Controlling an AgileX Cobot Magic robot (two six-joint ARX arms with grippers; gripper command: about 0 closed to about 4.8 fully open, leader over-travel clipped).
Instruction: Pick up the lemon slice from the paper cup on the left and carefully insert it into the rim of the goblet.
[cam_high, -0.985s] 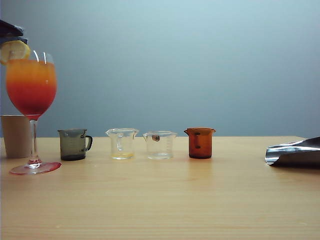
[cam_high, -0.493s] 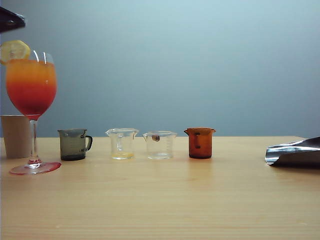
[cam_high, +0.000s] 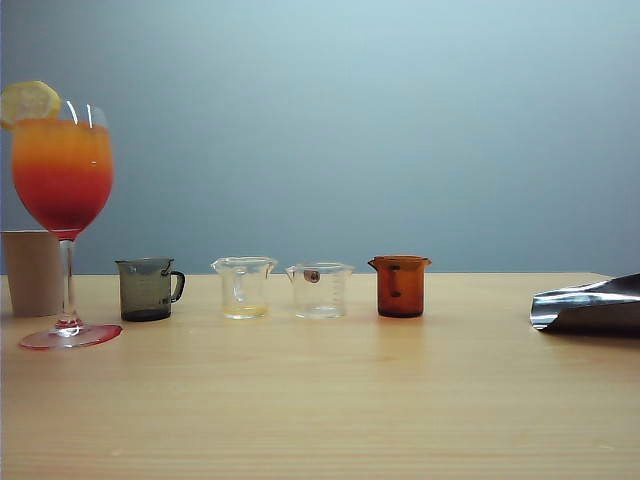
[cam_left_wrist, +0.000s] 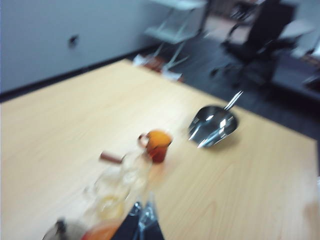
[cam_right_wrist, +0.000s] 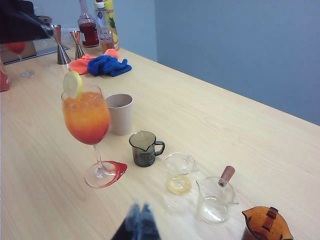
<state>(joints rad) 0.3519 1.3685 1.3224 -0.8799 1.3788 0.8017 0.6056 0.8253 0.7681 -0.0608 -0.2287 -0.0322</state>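
Observation:
The goblet (cam_high: 62, 170) stands at the far left with its orange-to-red drink, and the lemon slice (cam_high: 28, 100) sits wedged upright on its rim. In the right wrist view the lemon slice (cam_right_wrist: 73, 84) stands free on the goblet (cam_right_wrist: 87, 117), nothing touching it. The beige paper cup (cam_high: 30, 272) is just behind the goblet's stem. My left gripper (cam_left_wrist: 142, 208) is shut and empty, high up to the left of the row of beakers, in a motion-blurred picture. My right gripper (cam_right_wrist: 140, 206) is shut and empty, hovering over the table in front of the beakers. Neither gripper shows in the exterior view.
Beside the goblet runs a row: a smoky grey handled cup (cam_high: 148, 289), two clear beakers (cam_high: 244, 287) (cam_high: 320, 290) and an amber beaker (cam_high: 400, 286). A metal scoop (cam_high: 588, 305) lies at the right edge. Bottles, jiggers and cloths (cam_right_wrist: 107, 65) sit behind the paper cup.
The left gripper, just above the lemon slice a second ago, has lifted up and out of the exterior view's top left. The slice stays on the rim. The right arm is still.

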